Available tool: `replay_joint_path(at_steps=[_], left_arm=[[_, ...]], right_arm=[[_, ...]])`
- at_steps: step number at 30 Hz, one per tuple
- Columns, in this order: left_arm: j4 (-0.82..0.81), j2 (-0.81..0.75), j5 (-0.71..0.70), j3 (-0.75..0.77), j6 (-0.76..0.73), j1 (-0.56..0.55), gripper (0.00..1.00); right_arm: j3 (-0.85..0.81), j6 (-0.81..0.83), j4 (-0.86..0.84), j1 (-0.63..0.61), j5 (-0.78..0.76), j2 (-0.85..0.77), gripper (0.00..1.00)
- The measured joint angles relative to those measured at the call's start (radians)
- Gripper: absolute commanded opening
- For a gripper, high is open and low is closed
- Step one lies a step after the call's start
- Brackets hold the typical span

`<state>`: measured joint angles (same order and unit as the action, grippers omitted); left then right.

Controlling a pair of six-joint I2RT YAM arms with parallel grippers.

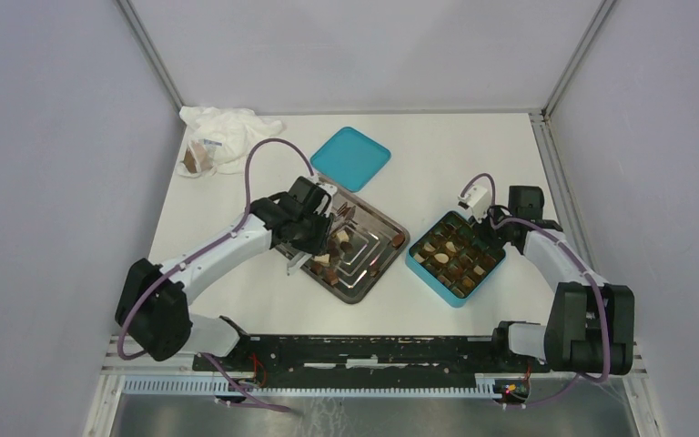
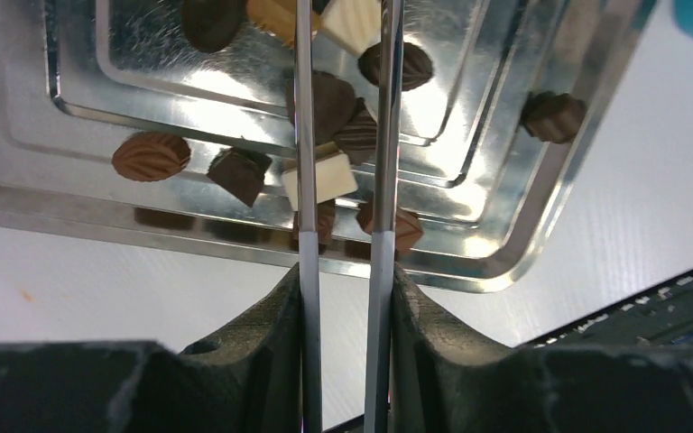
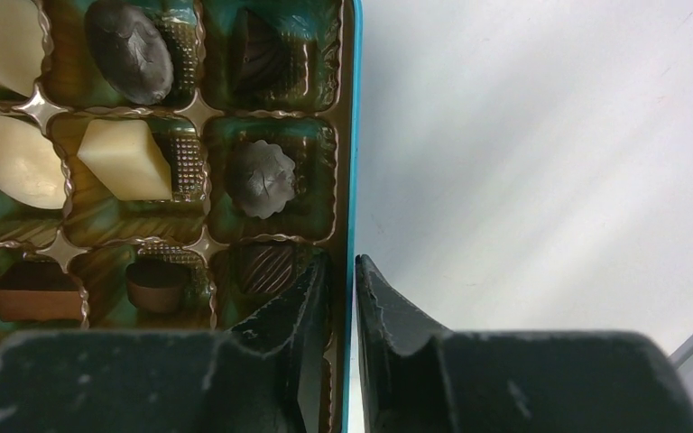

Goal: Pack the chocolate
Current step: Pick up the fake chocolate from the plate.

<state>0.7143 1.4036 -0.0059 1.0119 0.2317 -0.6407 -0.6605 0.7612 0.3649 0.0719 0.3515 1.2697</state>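
Note:
Several pieces of chocolate lie loose on the steel tray. In the left wrist view these include a light-brown oval and a white cube. My left gripper is shut on metal tongs, whose two blades reach over the tray on either side of a dark piece. The tongs' tips are out of view. More chocolate fills cells of the teal box. My right gripper straddles the box's wall, one finger inside and one outside, with thin gaps showing.
A teal lid lies behind the tray. A crumpled white bag with a brown lump sits at the back left corner. One dark piece rests on the tray's outer step.

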Motion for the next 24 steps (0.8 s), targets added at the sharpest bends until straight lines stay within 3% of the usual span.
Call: replay_joint_path(at_steps=[6,15,24], left_arm=[[-0.043,-0.112,0.121,-0.049,0.001,-0.001,0.02],[-0.074,-0.222,0.254,-0.088,0.002,-0.049,0.02],[-0.146,-0.241,0.307,-0.093,0.005,-0.235,0.02]], right_arm=[[-0.009,-0.001,0.004,0.0,-0.014,0.028,0.35],[-0.011,-0.006,0.005,0.0,-0.021,0.03,0.67],[-0.011,-0.005,0.004,0.034,0.036,-0.094,0.75]])
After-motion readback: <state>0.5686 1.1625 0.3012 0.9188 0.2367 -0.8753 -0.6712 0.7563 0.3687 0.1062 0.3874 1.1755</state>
